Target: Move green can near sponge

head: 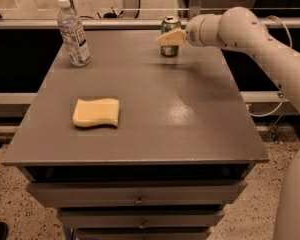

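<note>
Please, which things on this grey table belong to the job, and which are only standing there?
For the job: small green aluminium drink can at the far edge; flat pale-yellow wavy-edged sponge at front left; the gripper, close at the can.
Just lying about: clear plastic water bottle at the far left corner.

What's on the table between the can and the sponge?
Nothing: bare tabletop between can and sponge in the camera view. Gripper is at the can.

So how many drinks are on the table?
2. The water bottle stands at the table's back left; the green can stands at the back, with the gripper right at it.
</note>
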Controlling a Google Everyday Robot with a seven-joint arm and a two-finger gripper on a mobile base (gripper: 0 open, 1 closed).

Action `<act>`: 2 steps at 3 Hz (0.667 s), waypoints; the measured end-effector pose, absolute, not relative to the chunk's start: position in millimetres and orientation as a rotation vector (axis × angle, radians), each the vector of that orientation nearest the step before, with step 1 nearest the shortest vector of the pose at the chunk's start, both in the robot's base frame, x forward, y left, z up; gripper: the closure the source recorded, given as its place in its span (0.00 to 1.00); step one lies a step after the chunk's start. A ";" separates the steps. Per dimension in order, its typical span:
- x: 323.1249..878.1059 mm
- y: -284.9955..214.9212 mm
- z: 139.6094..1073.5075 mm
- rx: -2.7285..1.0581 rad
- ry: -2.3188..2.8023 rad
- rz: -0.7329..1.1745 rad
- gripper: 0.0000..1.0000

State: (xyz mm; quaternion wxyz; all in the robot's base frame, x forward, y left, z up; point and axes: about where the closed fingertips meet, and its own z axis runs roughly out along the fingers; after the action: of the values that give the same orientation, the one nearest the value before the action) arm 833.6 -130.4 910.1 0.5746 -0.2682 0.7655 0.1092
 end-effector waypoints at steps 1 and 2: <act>848.3 -116.5 906.6 -0.604 1.777 0.296 0.23; 853.0 -110.3 903.9 -0.592 1.776 0.320 0.47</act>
State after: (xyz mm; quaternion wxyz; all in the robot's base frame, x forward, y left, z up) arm 853.0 -110.3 903.9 0.5820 -0.2534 0.7605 0.1368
